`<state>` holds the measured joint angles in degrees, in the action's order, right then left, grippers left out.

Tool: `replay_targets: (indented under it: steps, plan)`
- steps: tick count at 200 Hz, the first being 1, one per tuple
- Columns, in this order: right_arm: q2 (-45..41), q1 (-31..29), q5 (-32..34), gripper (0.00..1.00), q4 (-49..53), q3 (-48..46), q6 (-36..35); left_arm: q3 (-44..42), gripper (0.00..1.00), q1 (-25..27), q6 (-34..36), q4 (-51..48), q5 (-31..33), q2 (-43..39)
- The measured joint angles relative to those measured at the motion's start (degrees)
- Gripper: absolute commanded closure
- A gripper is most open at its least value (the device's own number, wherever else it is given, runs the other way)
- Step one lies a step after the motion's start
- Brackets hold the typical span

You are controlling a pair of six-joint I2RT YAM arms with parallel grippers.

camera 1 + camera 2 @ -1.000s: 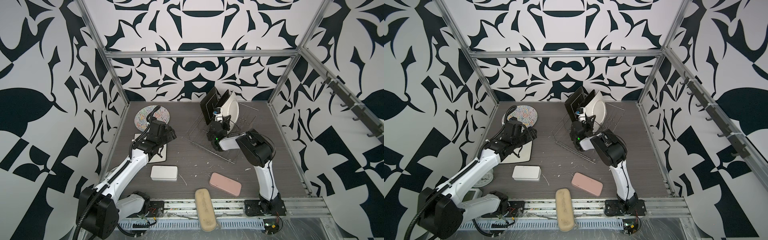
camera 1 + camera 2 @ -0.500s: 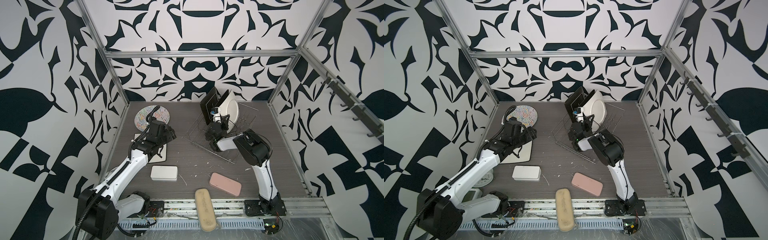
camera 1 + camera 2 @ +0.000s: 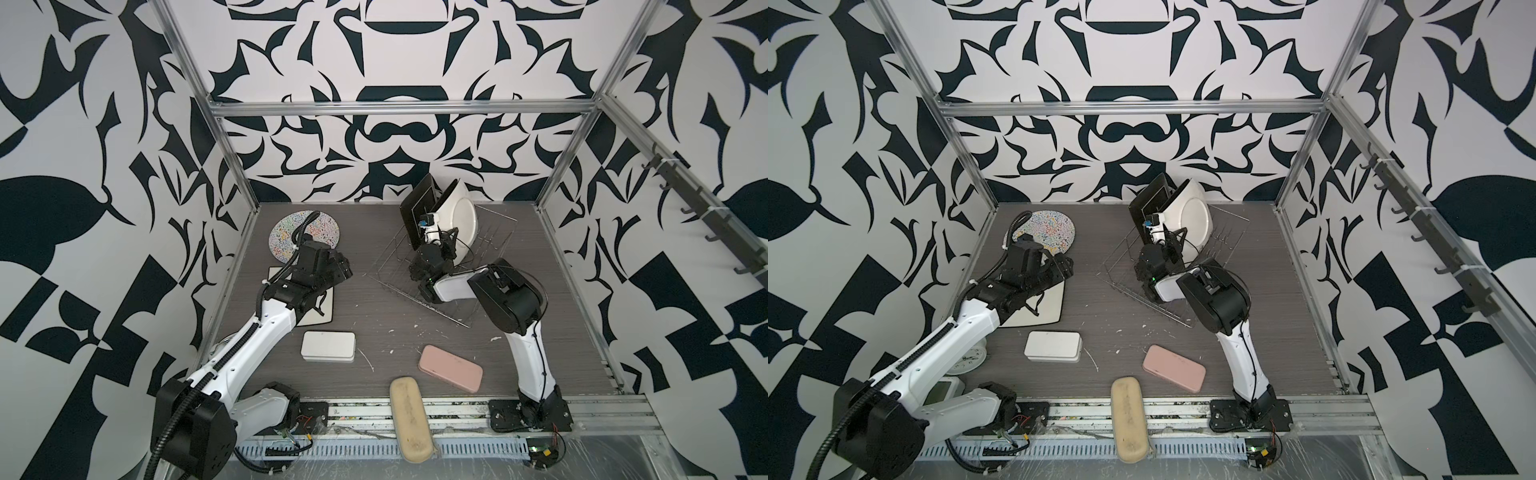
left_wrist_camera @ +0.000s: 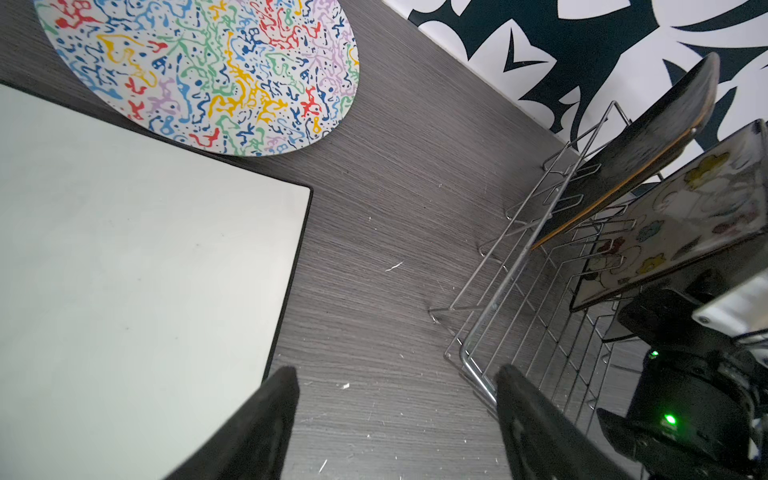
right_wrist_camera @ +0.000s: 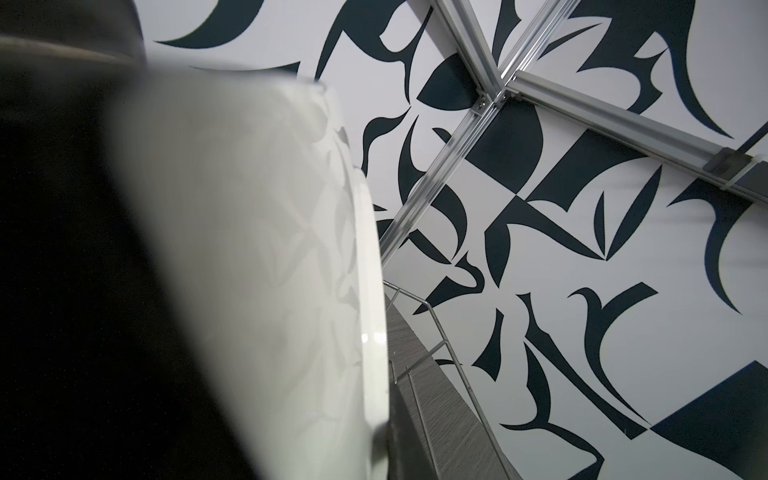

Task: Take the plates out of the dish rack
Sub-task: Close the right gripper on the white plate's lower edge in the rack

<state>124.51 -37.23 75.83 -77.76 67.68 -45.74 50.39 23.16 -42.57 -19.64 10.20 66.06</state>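
Note:
The wire dish rack (image 3: pixel 492 239) stands at the back right. It holds two black square plates (image 3: pixel 415 212) and a white bowl, all upright. The flowered face of one black plate (image 4: pixel 681 216) shows in the left wrist view. My right gripper (image 3: pixel 436 232) is shut on the bowl's lower edge, and its white outside (image 5: pixel 257 249) fills the right wrist view. The round squiggle plate (image 3: pixel 305 237) and a white-backed square plate (image 3: pixel 322 309) lie flat on the table at the left. My left gripper (image 4: pixel 399 399) hangs open and empty over bare table between that square plate and the rack's corner (image 4: pixel 469 353).
A white tin (image 3: pixel 328 347) and a pink case (image 3: pixel 451 368) lie on the front half of the table. A beige case (image 3: pixel 411 419) rests on the front rail. Patterned walls and aluminium posts close in the table on three sides.
My right arm's elbow has shifted slightly left and back at the rack. The white bowl in the rack has tipped slightly left; the black plates and my left arm look unmoved.

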Motion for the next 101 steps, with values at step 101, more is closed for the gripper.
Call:
replay_targets:
  steps: [101]
  plan:
    - [-3.4,-0.8,-0.1,1.00,1.4,0.0,-2.2,0.0,0.21,0.0,0.0,0.0,-0.1,-0.9]
